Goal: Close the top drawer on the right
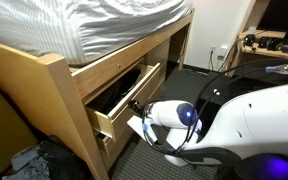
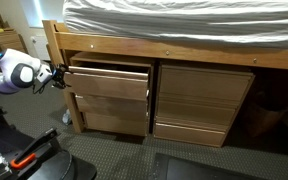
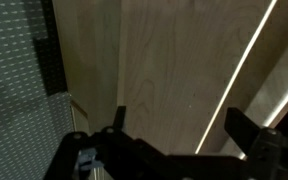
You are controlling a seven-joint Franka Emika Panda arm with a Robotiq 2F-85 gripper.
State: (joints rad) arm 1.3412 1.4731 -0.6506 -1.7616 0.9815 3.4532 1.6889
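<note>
Partly open top drawer [image 2: 109, 80], dark interior.

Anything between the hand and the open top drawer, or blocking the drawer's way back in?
Nothing visible. The hand is right at the front panel of the top drawer; the wrist view shows only bare wood ahead of it. Nothing sticks up over the drawer's walls, though its inside is too dark to check.

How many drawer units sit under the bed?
2. One unit next to the pincer, its top drawer pulled out; the other unit beside it, fronts all shut. More may be hidden beyond view.
</note>
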